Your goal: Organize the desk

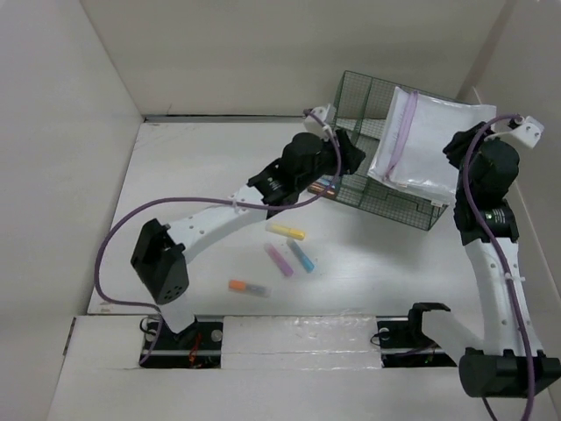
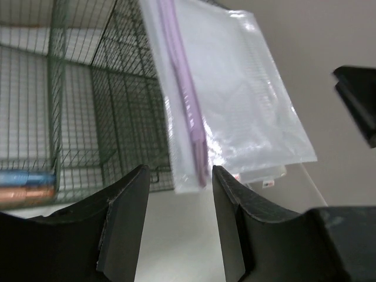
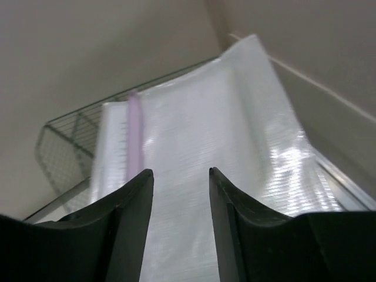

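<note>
The desk point(image 1: 202, 175) is a wide white tabletop. A green wire-mesh basket point(image 1: 355, 101) stands at its back right. A clear zip pouch with a purple zipper point(image 1: 421, 140) leans tilted over the basket's right part. My left gripper point(image 1: 351, 153) is open and empty at the basket's left front. In the left wrist view the gripper point(image 2: 178, 171) points at the pouch's lower edge point(image 2: 235, 106). My right gripper point(image 1: 456, 147) is open and empty, right of the pouch. In the right wrist view the gripper point(image 3: 180, 173) faces the pouch point(image 3: 200, 135).
Yellow point(image 1: 287, 231), purple point(image 1: 279, 260), blue point(image 1: 301, 256) and orange point(image 1: 248, 287) markers lie loose on the desk in front of the basket. A blue point(image 2: 23, 176) and a copper point(image 2: 23, 195) marker lie in the basket's near corner. White panels wall the desk.
</note>
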`<state>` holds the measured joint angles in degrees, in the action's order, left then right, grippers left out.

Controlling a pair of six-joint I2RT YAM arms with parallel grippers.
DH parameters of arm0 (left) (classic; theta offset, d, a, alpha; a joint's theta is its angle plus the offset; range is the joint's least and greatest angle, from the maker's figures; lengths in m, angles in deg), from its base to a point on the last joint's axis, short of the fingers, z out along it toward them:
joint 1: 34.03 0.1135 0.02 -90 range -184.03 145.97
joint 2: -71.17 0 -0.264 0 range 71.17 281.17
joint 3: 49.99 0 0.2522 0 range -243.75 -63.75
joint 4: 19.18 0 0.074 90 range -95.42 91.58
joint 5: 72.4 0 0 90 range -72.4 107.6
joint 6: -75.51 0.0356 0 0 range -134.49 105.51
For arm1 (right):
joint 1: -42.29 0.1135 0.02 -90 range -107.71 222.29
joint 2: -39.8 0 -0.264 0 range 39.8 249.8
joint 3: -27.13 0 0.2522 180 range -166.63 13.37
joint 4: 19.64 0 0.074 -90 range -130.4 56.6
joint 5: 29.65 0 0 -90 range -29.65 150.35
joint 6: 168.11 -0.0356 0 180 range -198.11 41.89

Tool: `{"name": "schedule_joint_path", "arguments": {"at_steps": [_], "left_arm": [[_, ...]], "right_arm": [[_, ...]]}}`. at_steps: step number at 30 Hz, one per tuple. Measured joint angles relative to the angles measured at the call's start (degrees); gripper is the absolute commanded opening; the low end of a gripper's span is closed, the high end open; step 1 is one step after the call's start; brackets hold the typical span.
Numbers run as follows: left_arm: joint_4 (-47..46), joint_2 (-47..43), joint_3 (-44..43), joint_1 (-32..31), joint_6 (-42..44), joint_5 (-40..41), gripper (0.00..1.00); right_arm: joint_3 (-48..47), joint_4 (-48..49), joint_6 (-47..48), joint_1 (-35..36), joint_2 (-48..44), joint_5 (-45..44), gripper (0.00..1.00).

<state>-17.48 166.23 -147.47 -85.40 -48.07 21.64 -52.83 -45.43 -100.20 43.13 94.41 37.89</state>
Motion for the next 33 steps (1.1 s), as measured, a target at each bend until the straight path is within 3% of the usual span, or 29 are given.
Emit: {"name": "schedule_joint_path", "arguments": {"at_steps": [2, 5, 14, 26, 29, 33], "left_arm": [[1.68, 4.13, -6.78, -1.09, 2.60, 0.17, 0.42], [5.62, 10.64, -17.27, -3.61, 7.23, 1.77, 0.42], [16.94, 27.80, -42.07, -10.19, 20.35, 9.55, 0.42], [18.29, 36.94, -47.98, -9.29, 31.74, 13.29, 0.41], [17.70, 37.66, -48.19, -9.33, 33.18, 13.55, 0.36], [17.44, 37.94, -48.35, -9.40, 34.23, 13.70, 0.18]], "right_arm": [[1.90, 0.04, -0.85, -5.20, 0.52, 1.16, 0.51], [4.74, 0.07, -2.08, -10.88, 0.44, 2.93, 0.45], [8.46, 0.96, -4.83, -19.58, -0.20, 10.75, 0.46], [12.46, 3.93, -7.76, -23.69, -1.36, 19.93, 0.50], [14.27, 4.42, -8.41, -24.59, -1.64, 21.81, 0.50], [15.78, 4.87, -9.05, -25.33, -1.64, 24.20, 0.50]]}}
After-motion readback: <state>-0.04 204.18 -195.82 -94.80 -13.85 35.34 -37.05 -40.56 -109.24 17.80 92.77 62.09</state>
